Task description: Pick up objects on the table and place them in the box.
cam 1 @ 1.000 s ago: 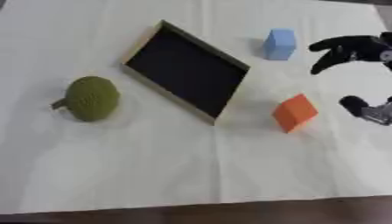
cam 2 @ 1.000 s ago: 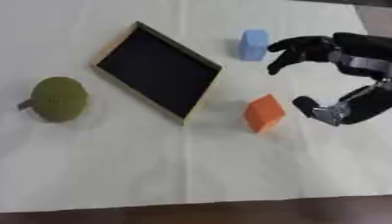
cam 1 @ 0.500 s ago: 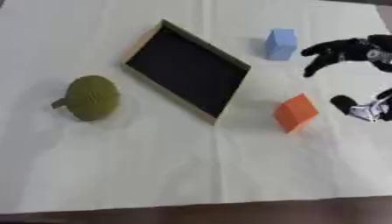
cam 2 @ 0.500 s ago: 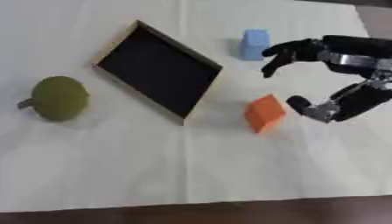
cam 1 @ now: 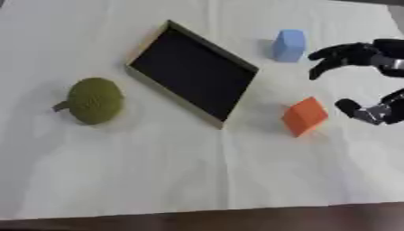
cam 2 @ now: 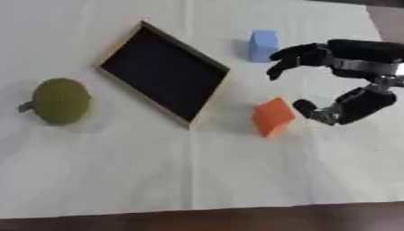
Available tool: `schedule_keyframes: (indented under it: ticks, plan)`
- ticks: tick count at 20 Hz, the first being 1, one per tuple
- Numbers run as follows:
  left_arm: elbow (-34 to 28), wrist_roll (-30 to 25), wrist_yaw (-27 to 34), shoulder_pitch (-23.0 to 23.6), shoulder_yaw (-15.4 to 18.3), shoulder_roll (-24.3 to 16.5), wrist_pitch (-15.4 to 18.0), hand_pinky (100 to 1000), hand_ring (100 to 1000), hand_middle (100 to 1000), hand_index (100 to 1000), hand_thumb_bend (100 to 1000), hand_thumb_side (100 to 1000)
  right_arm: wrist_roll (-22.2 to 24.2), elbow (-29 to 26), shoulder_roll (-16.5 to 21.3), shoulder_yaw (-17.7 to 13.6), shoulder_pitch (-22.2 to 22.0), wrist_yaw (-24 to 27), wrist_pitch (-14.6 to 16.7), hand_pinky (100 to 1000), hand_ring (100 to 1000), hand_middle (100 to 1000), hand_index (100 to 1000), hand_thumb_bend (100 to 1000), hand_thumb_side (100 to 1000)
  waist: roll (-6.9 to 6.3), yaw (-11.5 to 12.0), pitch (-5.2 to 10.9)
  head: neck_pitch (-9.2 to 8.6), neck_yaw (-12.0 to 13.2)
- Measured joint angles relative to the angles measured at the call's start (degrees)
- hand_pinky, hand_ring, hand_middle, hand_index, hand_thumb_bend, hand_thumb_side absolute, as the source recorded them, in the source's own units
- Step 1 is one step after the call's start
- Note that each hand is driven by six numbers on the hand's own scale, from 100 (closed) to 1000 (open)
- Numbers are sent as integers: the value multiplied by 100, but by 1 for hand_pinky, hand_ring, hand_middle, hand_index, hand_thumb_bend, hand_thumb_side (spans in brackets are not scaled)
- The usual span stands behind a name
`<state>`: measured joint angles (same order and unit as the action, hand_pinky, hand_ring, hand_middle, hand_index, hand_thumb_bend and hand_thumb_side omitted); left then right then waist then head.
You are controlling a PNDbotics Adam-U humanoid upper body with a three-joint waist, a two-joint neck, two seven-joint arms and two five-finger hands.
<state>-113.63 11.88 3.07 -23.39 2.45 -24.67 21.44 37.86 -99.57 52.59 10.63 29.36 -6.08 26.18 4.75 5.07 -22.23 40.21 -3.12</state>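
Orange block [cam 2: 273, 116] at centre right, right hand [cam 2: 347, 76] spread wide just beside it, holding nothing, black box [cam 2: 163, 77] upper left.

Bright, even light, soft faint shadows, and a mild blur over both views.

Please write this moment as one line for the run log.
right hand: open, beside orange block, not touching | blue block: on table | green round object: left of box | box: holds nothing | left hand: not in view
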Motion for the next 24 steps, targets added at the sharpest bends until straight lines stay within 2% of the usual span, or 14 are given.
schedule_keyframes:
  ticks: [2, 8, 13, 15, 16, 18, 24]
  plan:
    - [0, -1, 1, 0, -9, 0, 0, 680, 726, 761, 838, 100, 606, -7, 39, -10, 5, 6, -95, -36, 1000, 1000, 796, 906, 100, 334, 2, 0, -2, 0, 0]
    - [0, -8, 16, 0, -19, 1, -7, 680, 726, 762, 838, 100, 603, -35, 136, -47, 59, 18, -295, -226, 1000, 1000, 806, 928, 100, 354, 3, 1, -4, 0, 0]
    - [0, -20, 20, 0, -19, 3, -18, 680, 726, 760, 838, 100, 602, -7, 178, -59, 94, 37, -443, -245, 1000, 1000, 817, 942, 100, 360, 3, 6, -6, -1, 0]
    - [0, -23, 21, 0, -19, 4, -22, 680, 726, 758, 838, 100, 601, 7, 208, -77, 111, 38, -526, -216, 1000, 1000, 832, 955, 100, 308, 4, 12, -7, -1, 0]
    - [0, -24, 21, 0, -19, 4, -22, 680, 726, 758, 837, 100, 600, 14, 213, -88, 117, 38, -572, -179, 1000, 1000, 837, 963, 100, 230, 4, 15, -7, -1, 0]
    - [0, -25, 22, 0, -20, 5, -23, 679, 725, 756, 837, 100, 600, 26, 222, -93, 146, 38, -649, -71, 1000, 1000, 839, 966, 100, 186, 9, 20, -7, -1, 1]
    - [0, -36, 39, 0, -21, 37, -33, 679, 721, 752, 838, 100, 598, -38, 279, -93, 164, 34, -829, 193, 1000, 1000, 846, 968, 100, 202, 21, 26, -7, -3, 4]
